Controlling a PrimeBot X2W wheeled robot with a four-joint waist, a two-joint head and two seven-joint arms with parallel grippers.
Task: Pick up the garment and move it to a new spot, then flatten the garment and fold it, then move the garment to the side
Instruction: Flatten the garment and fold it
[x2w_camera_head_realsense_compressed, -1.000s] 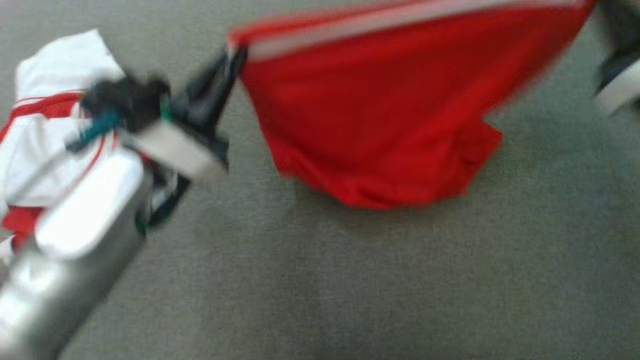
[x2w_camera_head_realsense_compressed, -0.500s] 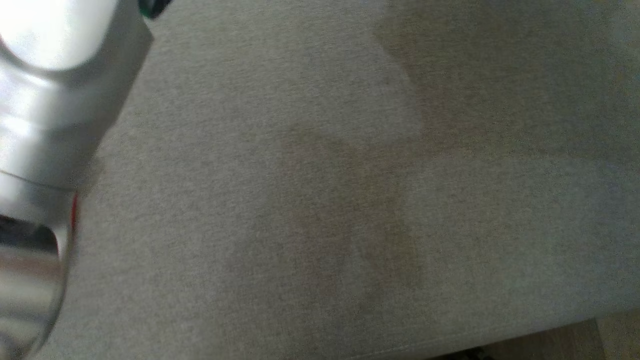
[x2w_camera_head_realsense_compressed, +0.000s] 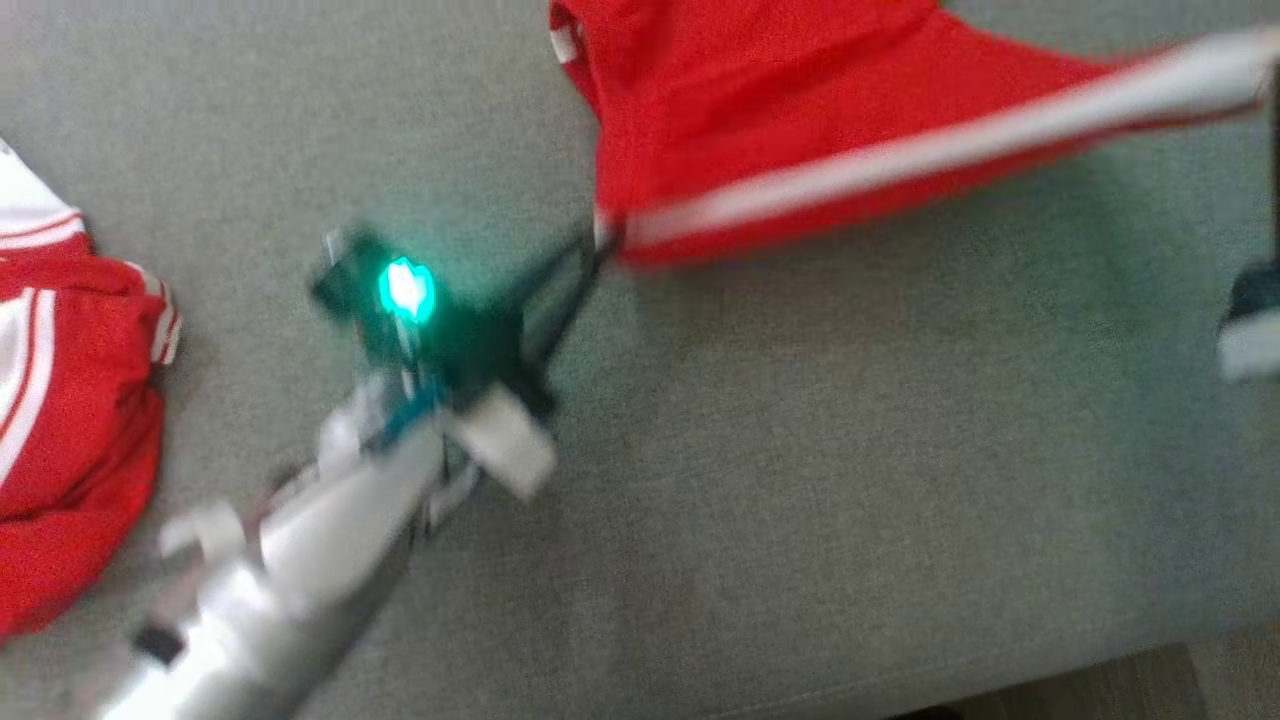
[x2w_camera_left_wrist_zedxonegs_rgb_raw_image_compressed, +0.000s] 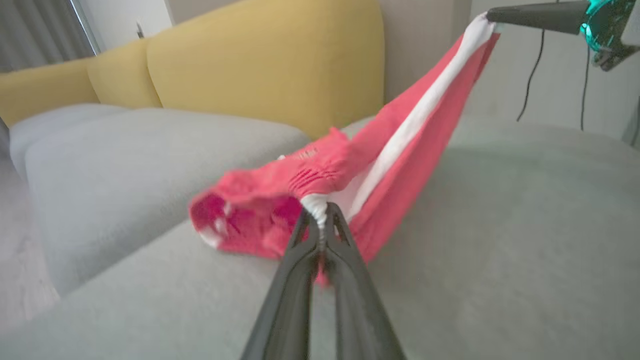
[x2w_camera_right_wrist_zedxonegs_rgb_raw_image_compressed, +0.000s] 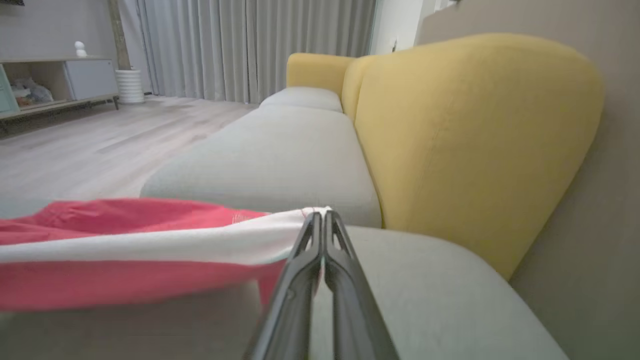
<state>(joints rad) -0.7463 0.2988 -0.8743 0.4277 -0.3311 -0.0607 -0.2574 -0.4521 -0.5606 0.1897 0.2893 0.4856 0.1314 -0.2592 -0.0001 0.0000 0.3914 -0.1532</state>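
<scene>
Currently: garment (x2w_camera_head_realsense_compressed: 800, 110), red, white stripe, stretched above grey seat (x2w_camera_head_realsense_compressed: 800, 500), slack part sagging toward it. Left gripper (x2w_camera_left_wrist_zedxonegs_rgb_raw_image_compressed: 320, 220) clamped on one stripe end; right gripper (x2w_camera_right_wrist_zedxonegs_rgb_raw_image_compressed: 321, 216) clamped on the other.

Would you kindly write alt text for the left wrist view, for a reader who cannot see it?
The left gripper is shut on the white-trimmed edge of a red garment, which stretches up to the right gripper at the top right. The cloth hangs over a grey sofa seat with yellow back cushions behind.
</scene>
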